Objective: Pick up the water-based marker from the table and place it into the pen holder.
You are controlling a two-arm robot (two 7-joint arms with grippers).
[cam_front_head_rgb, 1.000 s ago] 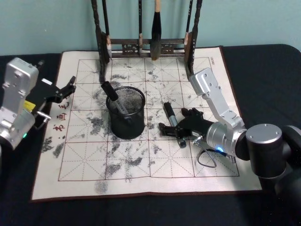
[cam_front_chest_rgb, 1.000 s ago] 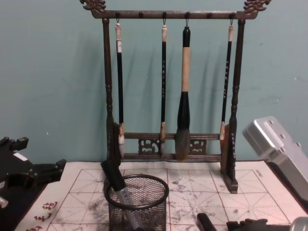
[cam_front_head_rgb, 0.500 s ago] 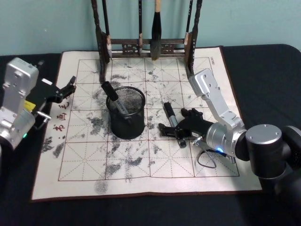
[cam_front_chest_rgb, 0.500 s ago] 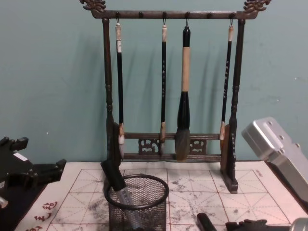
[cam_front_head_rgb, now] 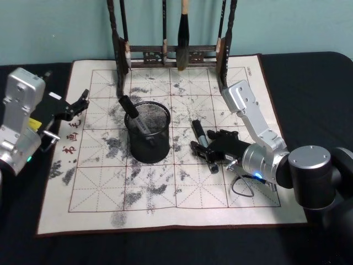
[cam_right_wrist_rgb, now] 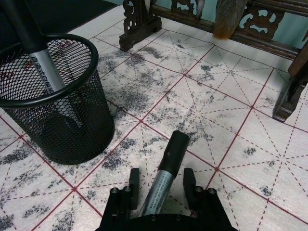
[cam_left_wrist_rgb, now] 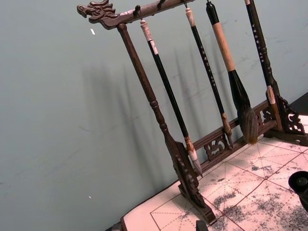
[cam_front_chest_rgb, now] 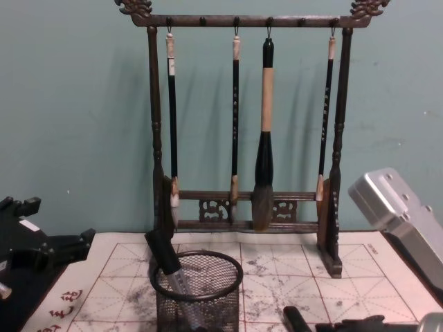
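The water-based marker (cam_front_head_rgb: 202,142), black cap and grey barrel, lies on the white mat (cam_front_head_rgb: 99,182) of the table (cam_front_head_rgb: 309,77), right of the pen holder (cam_front_head_rgb: 148,132). My right gripper (cam_front_head_rgb: 204,149) is down at the mat, open, with its fingers on either side of the barrel. In the right wrist view the marker (cam_right_wrist_rgb: 164,175) runs between the two fingers (cam_right_wrist_rgb: 134,185) with small gaps on both sides. The mesh pen holder (cam_right_wrist_rgb: 53,103) stands upright with another marker (cam_front_head_rgb: 134,116) leaning in it. My left gripper (cam_front_head_rgb: 77,104) is parked open at the mat's left edge.
A tall dark wooden brush rack (cam_front_head_rgb: 171,55) with several hanging brushes (cam_front_chest_rgb: 265,131) stands along the mat's far edge, behind the holder. The rack's right post (cam_right_wrist_rgb: 293,91) is close to my right arm. Bare mat lies in front of the holder.
My right gripper's fingers have drawn in closer around the marker's barrel. The marker, the holder and my left arm have not moved.
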